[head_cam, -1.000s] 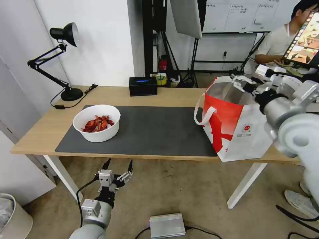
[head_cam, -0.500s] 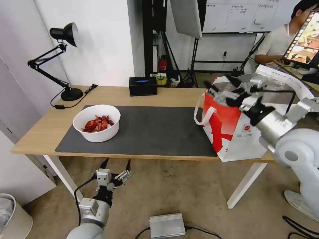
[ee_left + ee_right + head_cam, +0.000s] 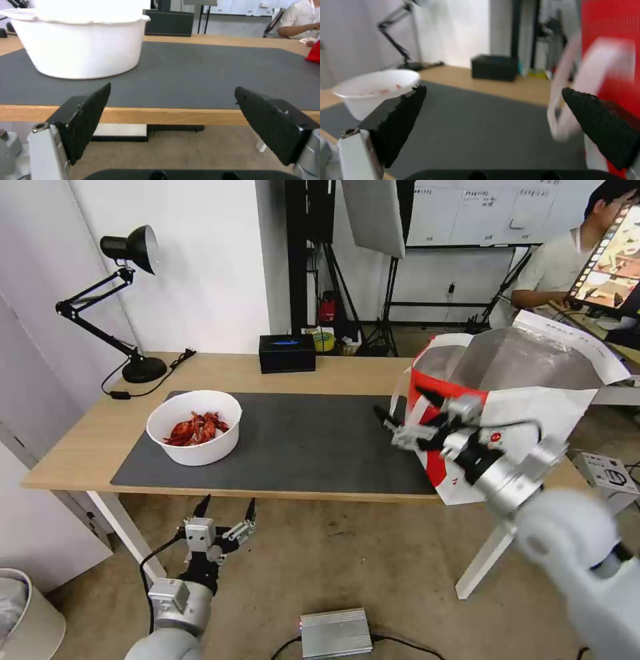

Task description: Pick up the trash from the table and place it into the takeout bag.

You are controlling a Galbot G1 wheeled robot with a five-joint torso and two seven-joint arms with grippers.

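one bowl [image 3: 194, 427], one bag [image 3: 507, 407], two hands [image 3: 224, 509] [image 3: 401, 415] released, contents perhaps shells

Black desk lamp [image 3: 130, 253], black rectangular box [image 3: 287, 353] by the far edge, silver box [image 3: 335, 633] on the floor.

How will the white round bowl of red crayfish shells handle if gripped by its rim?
The white round bowl looks thin-walled with a wavy rim, so it would probably flex under a pinch. The red crayfish shells only cover the bottom, so it is likely light. Its base is narrower than its rim, so pushing high may tip it.
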